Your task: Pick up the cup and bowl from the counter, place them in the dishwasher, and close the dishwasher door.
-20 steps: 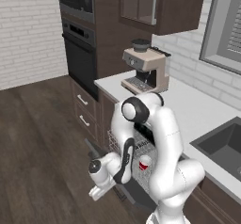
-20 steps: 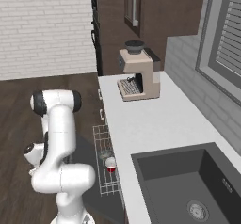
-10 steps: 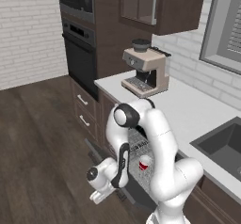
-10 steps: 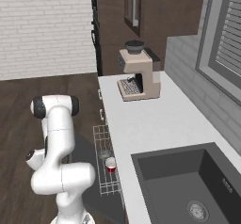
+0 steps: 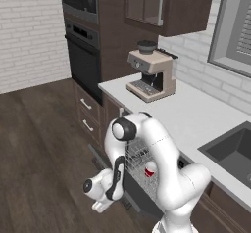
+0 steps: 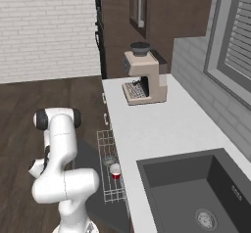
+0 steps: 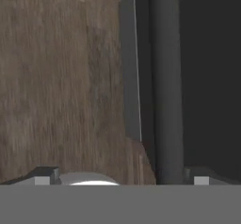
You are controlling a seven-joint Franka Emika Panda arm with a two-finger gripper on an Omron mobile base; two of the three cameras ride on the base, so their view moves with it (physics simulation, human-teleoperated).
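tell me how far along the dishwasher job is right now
Done: the cup and the bowl both sit in the dishwasher's wire rack, off the counter.

In hand: the arm reaches low beside the dishwasher door, which lies dropped open. The gripper faces the door's edge with its jaws spread apart and nothing between them.

Left: swing the door up and shut.

A home kitchen: wall oven, coffee machine, counter, sink.
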